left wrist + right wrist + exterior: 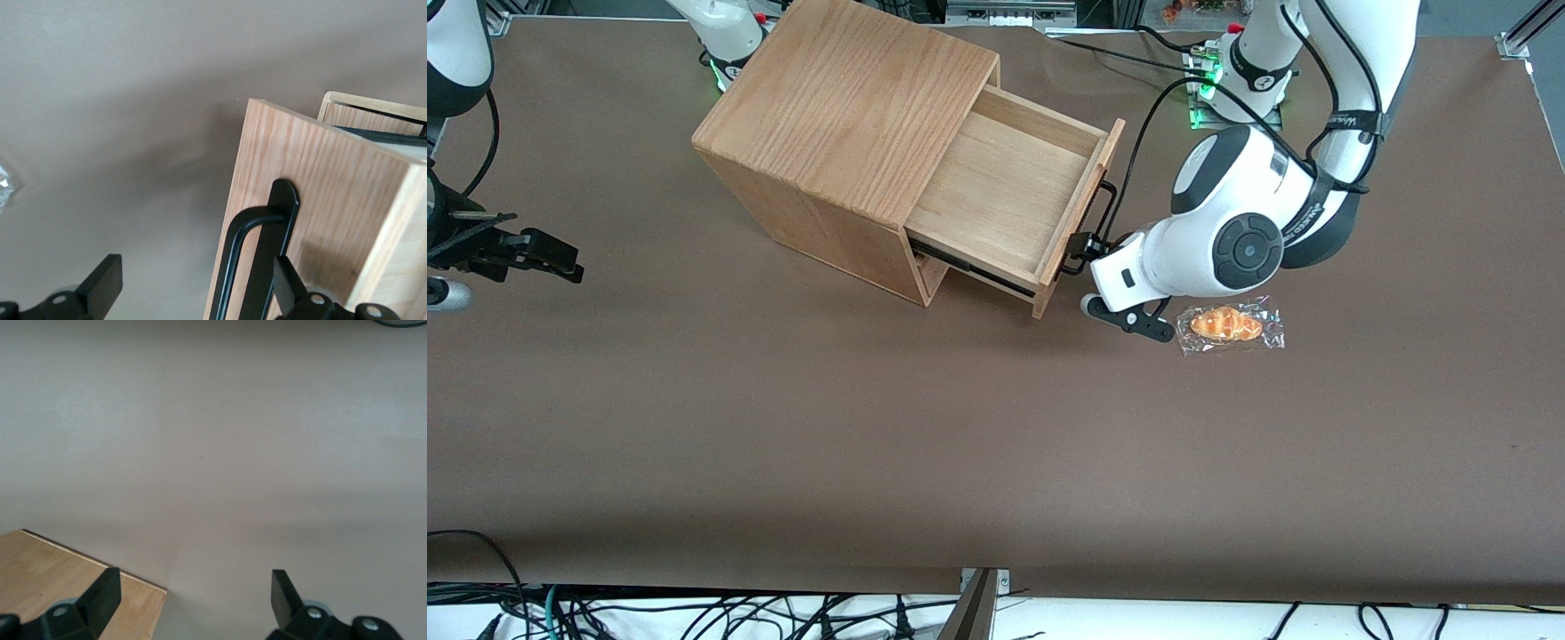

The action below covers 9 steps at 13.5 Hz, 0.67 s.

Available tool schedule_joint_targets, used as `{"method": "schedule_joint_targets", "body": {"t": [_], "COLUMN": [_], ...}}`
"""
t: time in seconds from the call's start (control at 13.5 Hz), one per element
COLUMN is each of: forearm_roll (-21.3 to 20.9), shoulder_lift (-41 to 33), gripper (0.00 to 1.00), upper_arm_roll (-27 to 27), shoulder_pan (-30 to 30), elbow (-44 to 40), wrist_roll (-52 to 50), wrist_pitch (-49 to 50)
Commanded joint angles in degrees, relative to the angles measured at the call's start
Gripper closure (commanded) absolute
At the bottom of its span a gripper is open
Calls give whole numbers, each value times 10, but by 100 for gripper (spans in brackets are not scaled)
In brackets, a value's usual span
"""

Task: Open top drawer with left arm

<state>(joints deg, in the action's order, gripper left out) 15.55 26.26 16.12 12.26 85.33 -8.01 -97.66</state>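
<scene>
the top drawer [1009, 191] stands pulled well out of the wooden box [845, 133], its tray open to the ceiling and its front [313, 213] turned toward the working arm's end of the table. the left arm [1227, 240] reaches in high from that end, so the gripper [1089, 249] sits right at the drawer front, level with the black bar handle [257, 267]. that high, mostly downward approach suits a pull straight along the drawer's slides.

in the wrist view the fingers are spread wide: 1 finger [287, 283] lies against the handle, the other finger [103, 283] hangs over bare table well apart from it. so the gripper holds nothing; it looks hooked beside the bar or let go of it, and with the drawer this far out the task seems done or nearly so.

the drawer tray is empty, only bare light wood showing on its floor. below it the edge of a lower drawer [934, 267] shows, shut in.

a wrapped pastry [1227, 324] lies on the brown table [960, 444] just beside the arm's wrist, nearer the front camera, in no container.
</scene>
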Motion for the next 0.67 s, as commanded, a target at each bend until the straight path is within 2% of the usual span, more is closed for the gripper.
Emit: {"method": "schedule_joint_targets", "body": {"t": [0.0, 0.3, 0.59], "forearm_roll": [12, 4, -74], "shoulder_lift": [-22, -43, -44], "gripper": [0, 0, 0], "upper_arm_roll": [-3, -8, -9], "shoulder_pan": [-21, -59, -93], "elbow": [7, 7, -21], "wrist_roll": [5, 8, 7], "wrist_pitch": [21, 40, 43]}}
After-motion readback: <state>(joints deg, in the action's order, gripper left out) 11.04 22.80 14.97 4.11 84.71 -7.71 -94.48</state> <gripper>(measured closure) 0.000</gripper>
